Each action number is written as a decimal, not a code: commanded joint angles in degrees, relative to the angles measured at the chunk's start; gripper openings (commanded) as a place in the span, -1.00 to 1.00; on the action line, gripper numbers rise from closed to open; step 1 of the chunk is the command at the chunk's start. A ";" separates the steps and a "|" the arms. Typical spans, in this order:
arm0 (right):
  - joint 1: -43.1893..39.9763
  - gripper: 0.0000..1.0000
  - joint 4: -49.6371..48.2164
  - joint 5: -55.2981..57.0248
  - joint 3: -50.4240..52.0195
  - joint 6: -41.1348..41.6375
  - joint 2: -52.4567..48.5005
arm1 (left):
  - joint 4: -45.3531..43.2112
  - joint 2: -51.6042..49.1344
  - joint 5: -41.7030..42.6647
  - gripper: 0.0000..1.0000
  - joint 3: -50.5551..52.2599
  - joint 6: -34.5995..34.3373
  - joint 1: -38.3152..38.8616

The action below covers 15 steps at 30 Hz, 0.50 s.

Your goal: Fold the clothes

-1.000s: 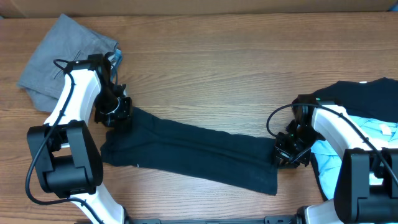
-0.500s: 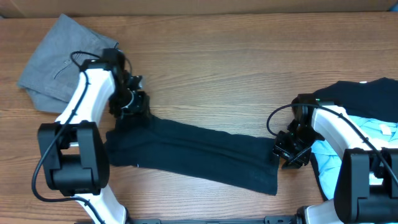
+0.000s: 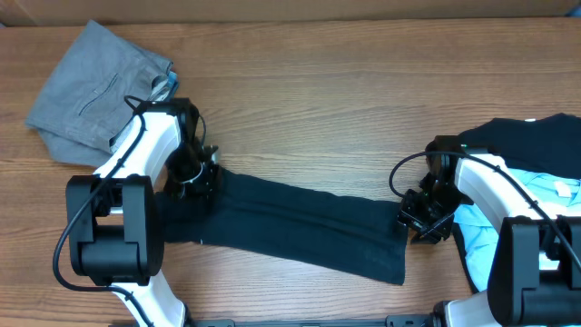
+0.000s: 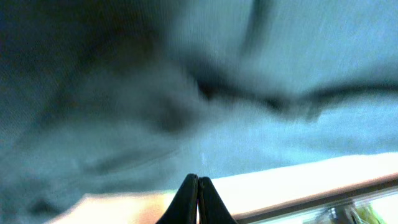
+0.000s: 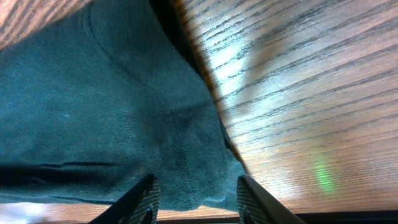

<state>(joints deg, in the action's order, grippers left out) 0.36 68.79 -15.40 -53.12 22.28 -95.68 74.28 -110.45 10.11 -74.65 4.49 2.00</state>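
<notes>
Left claw [image 4: 198, 185] at soft navy T-shirt [image 3: 300, 225]

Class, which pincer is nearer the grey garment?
Left. The left pincer sits at one end of the navy shirt, beside the grey garment; the right pincer is at the shirt's opposite end.

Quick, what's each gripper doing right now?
Left gripper: closed at the shirt; whether it grips cloth cannot be told.
Right gripper: open, jaws astride the shirt's other end.
</notes>
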 commanded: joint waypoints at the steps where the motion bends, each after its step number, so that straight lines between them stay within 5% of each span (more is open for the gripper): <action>1: -0.33 -0.12 -0.28 0.55 0.33 0.07 1.18 | 4.96 1.53 1.42 -0.92 0.11 0.31 0.02; 8: -0.44 0.01 -1.70 0.57 0.24 0.31 1.18 | 2.84 6.08 2.60 -0.88 -4.94 0.26 0.02; 11: -0.55 0.34 -2.91 0.59 0.24 0.83 1.18 | -2.62 8.11 1.03 0.05 -6.03 0.24 0.02; 13: -1.42 0.37 -4.00 0.31 0.15 2.91 1.36 | -5.31 8.20 0.87 0.66 -6.03 0.24 -0.09; 15: -2.91 0.37 -5.14 0.39 -0.20 3.54 2.29 | -6.75 7.58 1.99 1.00 -5.99 0.22 -0.11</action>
<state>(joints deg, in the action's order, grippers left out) -0.40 64.82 -15.05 -53.12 23.55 -95.66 69.12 -103.50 11.31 -79.88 4.64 2.00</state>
